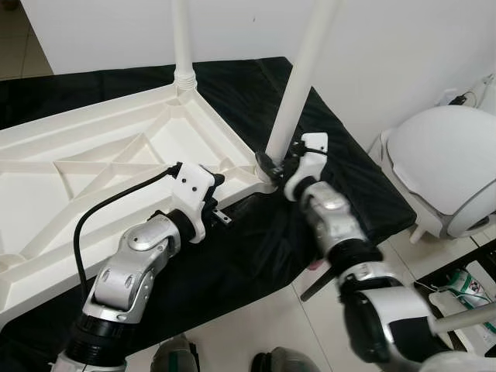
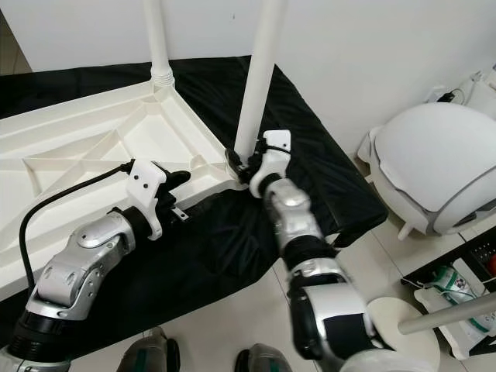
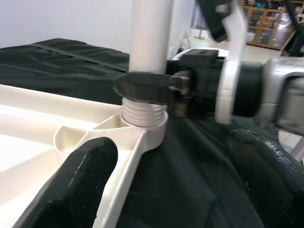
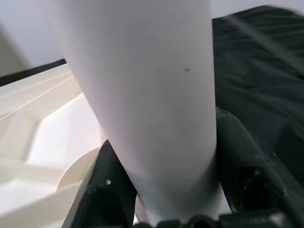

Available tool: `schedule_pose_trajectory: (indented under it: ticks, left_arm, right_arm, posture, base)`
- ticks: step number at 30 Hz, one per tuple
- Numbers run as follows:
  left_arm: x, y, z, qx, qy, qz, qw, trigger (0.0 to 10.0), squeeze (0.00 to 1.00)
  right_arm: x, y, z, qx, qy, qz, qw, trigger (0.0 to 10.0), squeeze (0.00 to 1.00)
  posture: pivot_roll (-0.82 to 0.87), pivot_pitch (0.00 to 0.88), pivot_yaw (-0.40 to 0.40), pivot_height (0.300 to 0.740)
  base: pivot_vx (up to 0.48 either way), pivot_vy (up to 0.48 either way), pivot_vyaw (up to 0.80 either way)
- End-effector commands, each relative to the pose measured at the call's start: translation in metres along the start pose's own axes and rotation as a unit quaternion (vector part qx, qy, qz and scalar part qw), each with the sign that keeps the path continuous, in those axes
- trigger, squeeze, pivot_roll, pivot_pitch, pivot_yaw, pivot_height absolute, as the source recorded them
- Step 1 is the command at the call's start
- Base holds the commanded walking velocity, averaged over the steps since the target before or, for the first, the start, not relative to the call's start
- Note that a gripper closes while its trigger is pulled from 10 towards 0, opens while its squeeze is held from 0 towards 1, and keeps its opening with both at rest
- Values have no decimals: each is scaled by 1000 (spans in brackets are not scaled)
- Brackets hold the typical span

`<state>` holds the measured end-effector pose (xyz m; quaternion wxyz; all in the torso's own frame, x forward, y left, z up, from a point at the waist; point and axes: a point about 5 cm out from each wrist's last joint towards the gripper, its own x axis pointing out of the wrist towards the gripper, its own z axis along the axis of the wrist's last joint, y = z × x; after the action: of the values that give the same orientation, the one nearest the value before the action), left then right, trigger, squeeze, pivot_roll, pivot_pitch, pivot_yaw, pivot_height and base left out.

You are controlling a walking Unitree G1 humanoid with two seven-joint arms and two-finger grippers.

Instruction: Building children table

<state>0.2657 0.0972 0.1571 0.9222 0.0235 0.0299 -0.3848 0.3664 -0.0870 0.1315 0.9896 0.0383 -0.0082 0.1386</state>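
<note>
Assembly is judged partly done: the white tabletop [image 1: 93, 163] is laid upside down on a black cloth [image 1: 256, 248] spread over a table [image 1: 248, 325], and two white legs are seen standing in its corner sockets. The far leg [image 1: 182, 39] is seated upright at the far corner, its long axis vertical. The near leg [image 1: 298, 77] is set in the near right corner socket [image 3: 142, 126], but it is tilted, its top leaning away to the right, so it is judged not yet screwed home. How many legs remain cannot be told. The right gripper [image 1: 277, 164] is pinched around the near leg just above the threaded base. The left gripper [image 1: 221, 201] is held spread beside that corner, gripping nothing.
</note>
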Motion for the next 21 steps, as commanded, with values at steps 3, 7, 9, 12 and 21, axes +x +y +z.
schedule_pose_trajectory:
  ticks: [3,7,9,12,21]
  left_arm:
    - [1,-2,1,2,2,-5,1000,10000,0]
    - [1,-2,1,2,2,-5,1000,10000,0]
    - [0,-2,1,3,2,-4,1000,10000,0]
    - [0,-2,1,3,2,-3,1000,10000,0]
    - [-1,-2,1,0,0,-1,1000,10000,0]
  right_arm:
    - [-1,-3,-8,40,15,-67,997,10000,0]
    - [1,9,-6,41,9,-55,998,10000,0]
    - [0,12,-5,39,10,-51,998,10000,0]
    - [-1,12,-5,37,11,-52,998,10000,0]
    - [-6,-2,-2,35,2,-78,996,10000,1000]
  posture:
    - [23,1,-55,740]
    - [30,0,-56,740]
    - [36,0,-62,740]
    - [37,0,-64,740]
    - [34,0,-64,740]
  base:
    - [0,0,0]
    - [0,0,0]
    - [0,0,0]
    - [0,0,0]
    - [0,0,0]
